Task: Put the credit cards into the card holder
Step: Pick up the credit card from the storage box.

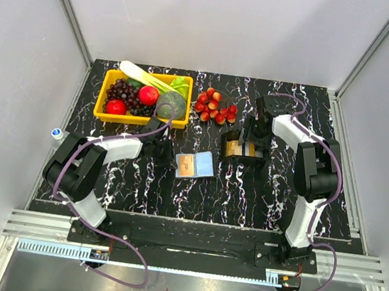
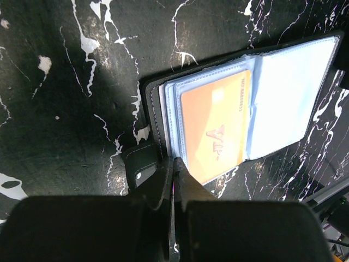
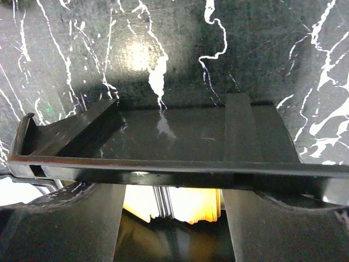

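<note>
Some way into the task, judging from above: shows the card holder (image 1: 194,165) lying open on the table (image 1: 245,195), the black tray (image 1: 243,159) just right of it, the credit cards (image 1: 240,149) upright inside. Puts the right gripper (image 1: 257,129) over that tray and the left gripper (image 1: 161,152) at the holder's left edge. Places the yellow basket (image 1: 98,104) and strawberries (image 1: 216,107) behind the holder, clear of any path.

From the left wrist: closed jaws, tips against the holder's cover beside the sleeved card (image 2: 215,128); cannot tell whether pinching or only pressing down.

From the right wrist: fingers (image 3: 82,224) spread wide either side of the card stack, clamping nothing. Calls next for closing on one card, lifting over the tray wall, then carrying it left to the holder's empty pocket.
</note>
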Controlling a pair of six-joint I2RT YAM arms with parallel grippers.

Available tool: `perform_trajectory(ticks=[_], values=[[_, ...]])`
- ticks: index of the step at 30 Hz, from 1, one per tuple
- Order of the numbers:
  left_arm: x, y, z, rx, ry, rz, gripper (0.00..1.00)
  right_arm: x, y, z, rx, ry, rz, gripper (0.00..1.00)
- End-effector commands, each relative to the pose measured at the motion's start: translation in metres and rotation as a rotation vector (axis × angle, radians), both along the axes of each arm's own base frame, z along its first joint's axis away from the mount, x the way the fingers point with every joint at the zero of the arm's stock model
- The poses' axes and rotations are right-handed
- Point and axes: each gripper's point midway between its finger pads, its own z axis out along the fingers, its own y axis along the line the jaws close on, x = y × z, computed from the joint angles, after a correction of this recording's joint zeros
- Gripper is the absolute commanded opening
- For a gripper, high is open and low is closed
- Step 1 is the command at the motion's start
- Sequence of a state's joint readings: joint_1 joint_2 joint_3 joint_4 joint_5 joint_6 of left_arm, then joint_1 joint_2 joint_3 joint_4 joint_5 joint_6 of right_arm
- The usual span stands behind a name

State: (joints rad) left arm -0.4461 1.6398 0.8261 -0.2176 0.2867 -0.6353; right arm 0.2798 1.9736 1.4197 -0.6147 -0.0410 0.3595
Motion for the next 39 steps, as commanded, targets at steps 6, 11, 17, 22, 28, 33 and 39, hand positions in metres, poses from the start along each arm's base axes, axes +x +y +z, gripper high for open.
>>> perform_trajectory(ticks=[6, 11, 17, 22, 28, 33, 39], values=[[0.010, -0.008, 0.010, -0.022, -0.029, -0.021, 0.00, -0.007, 0.039, 0.006, 0.183, 0.016, 0.089, 0.65], [0.010, -0.007, 0.008, -0.022, -0.024, -0.018, 0.00, -0.001, 0.060, 0.038, 0.310, -0.051, 0.108, 0.57], [0.010, -0.009, 0.008, -0.028, -0.024, -0.023, 0.00, -0.003, 0.083, 0.053, 0.416, -0.055, 0.148, 0.54], [0.011, -0.010, 0.008, -0.029, -0.024, -0.028, 0.00, -0.008, 0.099, 0.054, 0.451, -0.045, 0.178, 0.51], [0.012, -0.009, 0.007, -0.028, -0.023, -0.026, 0.00, -0.009, 0.111, 0.057, 0.463, -0.046, 0.202, 0.51], [0.011, -0.010, 0.007, -0.030, -0.022, -0.030, 0.00, -0.012, 0.120, 0.065, 0.458, -0.062, 0.228, 0.51], [0.011, -0.011, 0.007, -0.033, -0.023, -0.033, 0.00, -0.016, 0.117, 0.070, 0.396, -0.074, 0.244, 0.51]])
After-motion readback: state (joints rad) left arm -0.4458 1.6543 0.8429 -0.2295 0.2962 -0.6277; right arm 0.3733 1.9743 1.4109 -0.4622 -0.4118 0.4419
